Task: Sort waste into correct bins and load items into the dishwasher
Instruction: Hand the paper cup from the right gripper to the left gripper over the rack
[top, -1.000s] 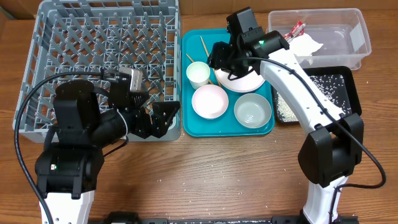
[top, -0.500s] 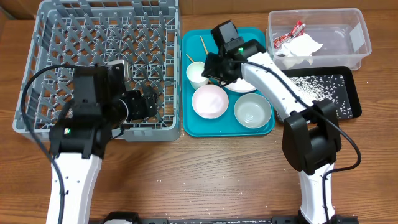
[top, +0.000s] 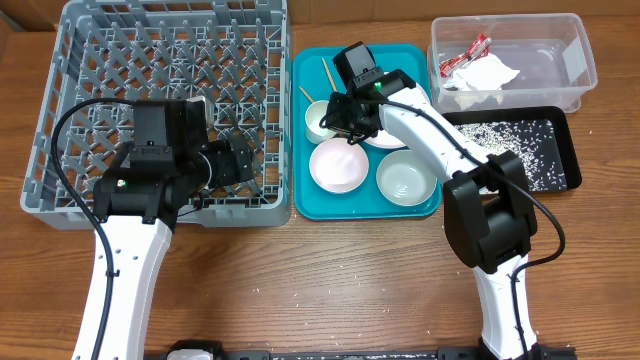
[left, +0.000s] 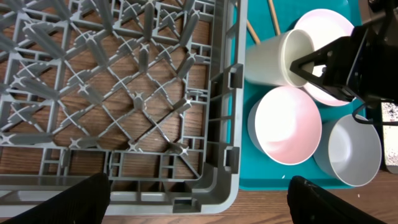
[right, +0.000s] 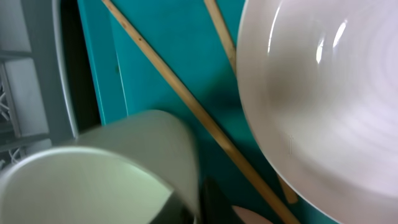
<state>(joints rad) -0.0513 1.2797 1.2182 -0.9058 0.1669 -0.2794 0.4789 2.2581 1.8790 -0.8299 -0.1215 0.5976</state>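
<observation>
Seen from above, a wooden table (top: 330, 270) held a large grey dish rack (top: 170, 60) at the upper left, with bare pegs showing. A teal tray (top: 306, 200) sat just beside the rack at upper centre.

The right gripper (top: 335, 118) reached into the tray's left half, its fingers pinched closed on the rim of the small white cup (top: 316, 120). In the left wrist view one dark finger (left: 311, 62) sat in the cup's mouth and the cup leaned toward it. The right wrist view, blurred, showed the cup wall pressed beside a dark finger (right: 211, 199).

The round white plate (top: 385, 138) lay to the right of the cup, partly under the right arm. A pinkish-white bowl (top: 337, 165) and a grey-white bowl (top: 406, 180) sat side by side along the tray's lower edge. The thin wooden chopsticks (top: 325, 72) lay on the teal surface above the cup.

The left gripper (top: 250, 165) hovered over the rack's lower right corner, fingers spread wide and holding nothing.

At the upper right, a clear plastic tub (top: 580, 60) held a red-and-white wrapper (top: 472, 50) and a white napkin (top: 490, 75). Just below it, a shallow black tray (top: 560, 120) held scattered white rice grains (top: 510, 140).
</observation>
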